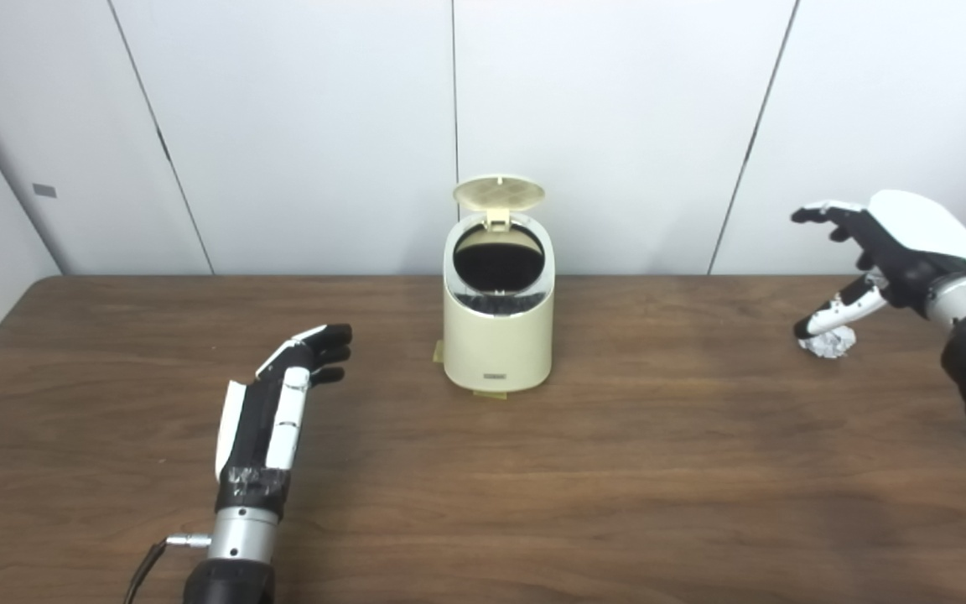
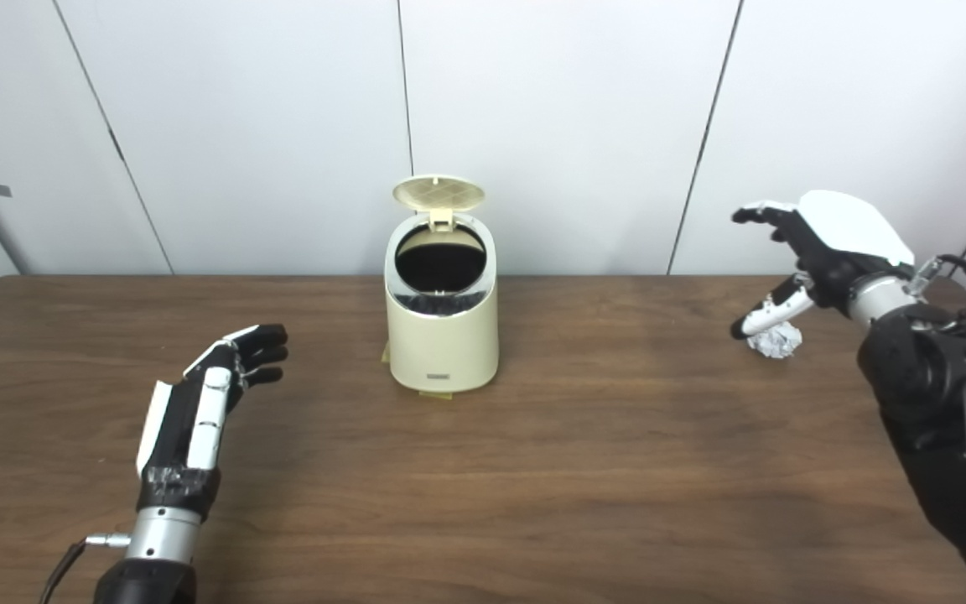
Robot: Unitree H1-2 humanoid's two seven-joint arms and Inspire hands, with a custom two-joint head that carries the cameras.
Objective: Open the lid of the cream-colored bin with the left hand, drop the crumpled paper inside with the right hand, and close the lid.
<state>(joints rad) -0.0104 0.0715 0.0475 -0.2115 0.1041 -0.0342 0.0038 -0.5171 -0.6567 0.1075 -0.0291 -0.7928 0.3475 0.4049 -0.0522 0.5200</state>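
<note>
The cream-colored bin stands at the middle of the table, its round lid tipped up and back so the dark inside shows. A crumpled paper ball lies on the table at the far right. My right hand hovers well above the paper, open, fingers spread, its thumb pointing down above the ball. My left hand is raised well above the table left of the bin, open and holding nothing, a clear gap between it and the bin.
The brown wooden table fills the lower part of both views. White wall panels rise behind its far edge. A small cream tab lies at the bin's left base.
</note>
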